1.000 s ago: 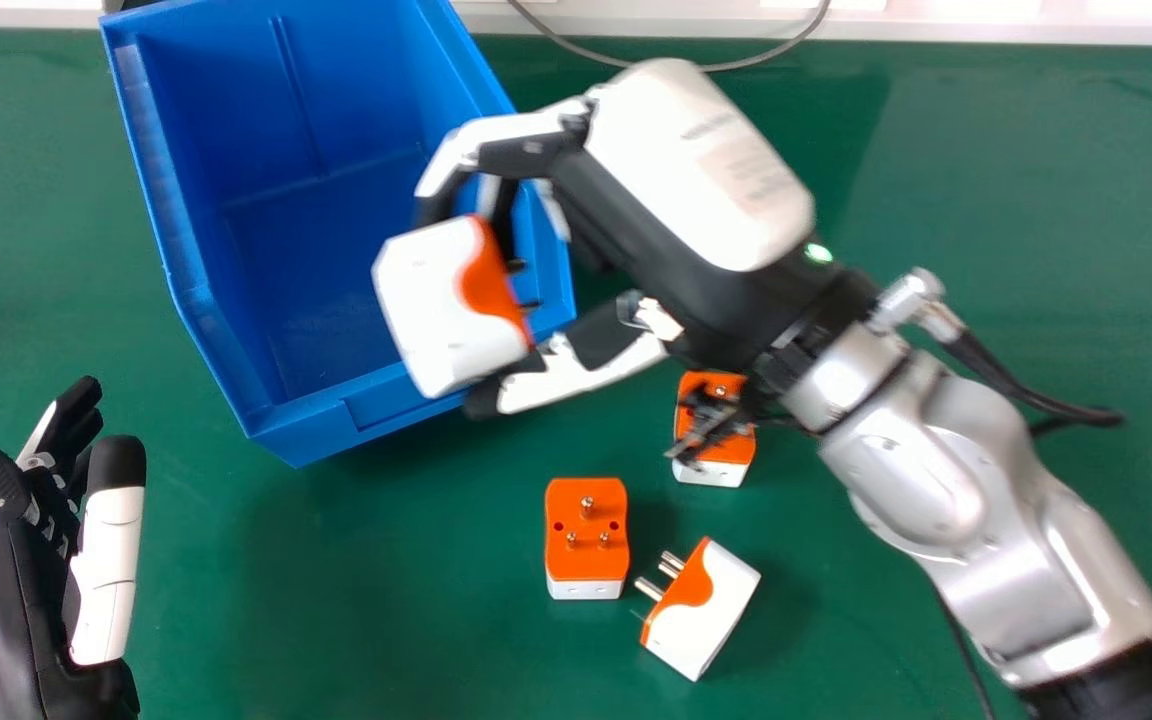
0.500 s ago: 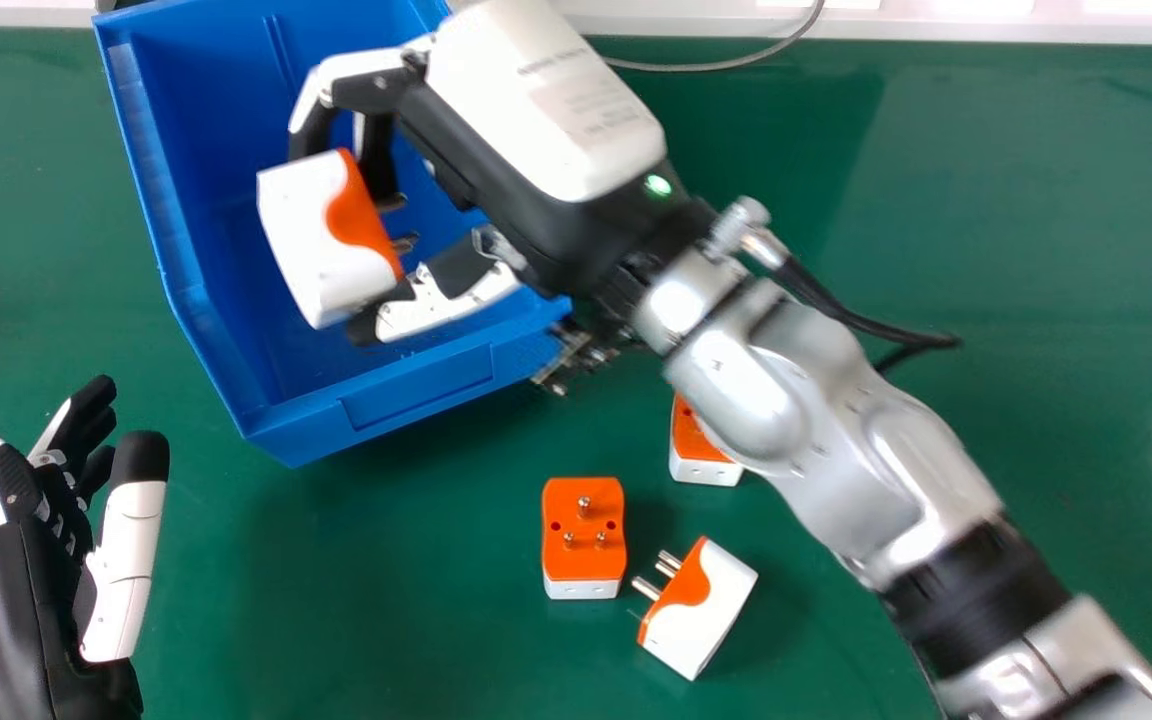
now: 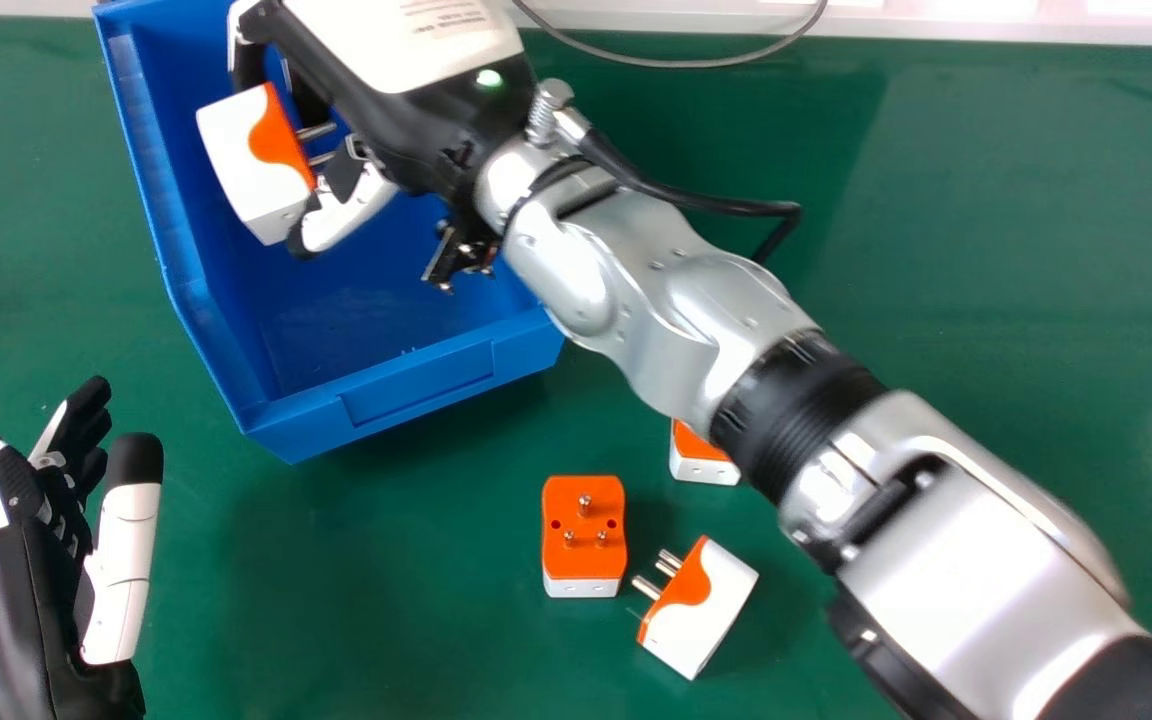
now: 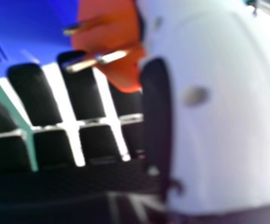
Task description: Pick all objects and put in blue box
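Observation:
My right hand [image 3: 416, 120] is over the blue box [image 3: 416, 385], its fingers and thumb pinching a white and orange plug adapter [image 3: 251, 165]. In the right hand view, the adapter [image 4: 111, 37] shows its orange face and metal pins beside the thumb of my right hand [image 4: 209, 121]. On the table stand an orange-topped adapter [image 3: 584, 530] with pins up, a tilted adapter [image 3: 706, 610] lying on its side, and another adapter [image 3: 704, 470] partly hidden under my right forearm. My left hand [image 3: 26, 600] rests at the lower left, fingers relaxed.
The green table [image 3: 1016, 250] spreads around the box. A grey cable [image 3: 696, 62] curves along its far edge, by a white ledge [image 3: 936, 22]. My right forearm crosses diagonally from the lower right, with a black cable [image 3: 716, 203] looping off the wrist.
My right hand has carried the adapter left and farther away, from the box's near right rim to over its inside. The forearm now covers part of one table adapter. The left hand's fingers have spread slightly.

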### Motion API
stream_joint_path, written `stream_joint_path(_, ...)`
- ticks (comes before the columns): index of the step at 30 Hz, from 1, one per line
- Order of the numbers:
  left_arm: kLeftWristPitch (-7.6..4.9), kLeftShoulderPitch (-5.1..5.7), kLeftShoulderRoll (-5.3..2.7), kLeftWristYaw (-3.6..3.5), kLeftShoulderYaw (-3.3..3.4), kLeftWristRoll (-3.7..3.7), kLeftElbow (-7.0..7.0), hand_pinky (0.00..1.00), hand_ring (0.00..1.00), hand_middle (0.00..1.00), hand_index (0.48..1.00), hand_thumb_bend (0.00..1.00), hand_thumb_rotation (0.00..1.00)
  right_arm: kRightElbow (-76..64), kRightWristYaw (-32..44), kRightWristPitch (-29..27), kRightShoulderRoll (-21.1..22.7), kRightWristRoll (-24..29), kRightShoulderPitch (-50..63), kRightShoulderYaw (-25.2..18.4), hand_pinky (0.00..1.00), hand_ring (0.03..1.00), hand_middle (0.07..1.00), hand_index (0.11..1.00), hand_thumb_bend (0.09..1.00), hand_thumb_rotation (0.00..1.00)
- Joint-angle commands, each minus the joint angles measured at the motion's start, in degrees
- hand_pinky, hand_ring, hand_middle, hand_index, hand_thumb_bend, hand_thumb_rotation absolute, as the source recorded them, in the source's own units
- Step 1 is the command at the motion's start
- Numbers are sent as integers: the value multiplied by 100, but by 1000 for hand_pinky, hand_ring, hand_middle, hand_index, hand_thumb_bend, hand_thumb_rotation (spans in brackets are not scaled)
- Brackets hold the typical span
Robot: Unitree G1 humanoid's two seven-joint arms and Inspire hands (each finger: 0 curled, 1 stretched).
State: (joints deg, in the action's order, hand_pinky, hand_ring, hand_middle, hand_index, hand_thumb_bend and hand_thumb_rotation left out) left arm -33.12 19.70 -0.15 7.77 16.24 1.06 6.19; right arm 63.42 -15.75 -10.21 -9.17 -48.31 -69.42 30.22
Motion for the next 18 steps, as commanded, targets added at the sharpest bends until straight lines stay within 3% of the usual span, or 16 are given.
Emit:
stream_joint_path(1,-31,62,-12,32,1,-8,-139,899,880,864,879,929,837,175,-189,4,-126,75,-434,46,291,421,515,520,489,40)
stream_joint_path(7,-50,51,-37,34,-26,-30,-140,899,880,864,879,931,837,610,77,223,-356,295,-614,60,298,426,521,519,490,25)
stream_joint_path(12,-101,7,-36,-2,-10,-94,-86,903,881,865,880,923,837,597,486,446,-435,672,-608,-92,321,443,542,508,490,10)
stream_joint_path(13,-107,-1,-32,-4,-7,-102,-77,906,882,866,882,919,837,592,534,456,-434,695,-610,-67,439,568,626,582,480,48)
stream_joint_path(15,-124,-15,-19,-12,2,-124,-51,909,883,867,883,916,836,571,524,441,-415,658,-599,22,569,704,754,709,460,114)
stream_joint_path(18,-128,-10,-17,-18,-2,-135,-59,914,886,869,886,913,838,568,397,444,-391,525,-595,185,843,936,949,929,433,212)
